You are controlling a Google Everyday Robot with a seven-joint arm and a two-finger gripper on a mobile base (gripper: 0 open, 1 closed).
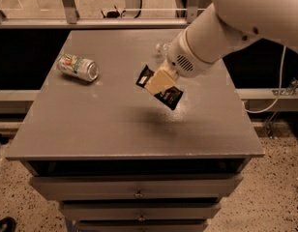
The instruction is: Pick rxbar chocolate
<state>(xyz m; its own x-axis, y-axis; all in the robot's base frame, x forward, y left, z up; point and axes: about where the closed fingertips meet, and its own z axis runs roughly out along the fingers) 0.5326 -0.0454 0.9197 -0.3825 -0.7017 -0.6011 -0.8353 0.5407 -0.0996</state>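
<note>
The rxbar chocolate point(169, 96), a flat black wrapper with pale lettering, hangs tilted in the air above the middle of the grey table point(115, 124). My gripper point(158, 82) is shut on its middle, its pale pads covering part of the wrapper. The bar's shadow lies on the table below it. The big white arm point(226, 28) reaches in from the upper right.
A green-and-white drink can point(78, 67) lies on its side at the table's left. A clear water bottle point(163, 48) shows partly behind the arm at the back. Drawers point(137, 193) sit under the front edge. A cable hangs at right.
</note>
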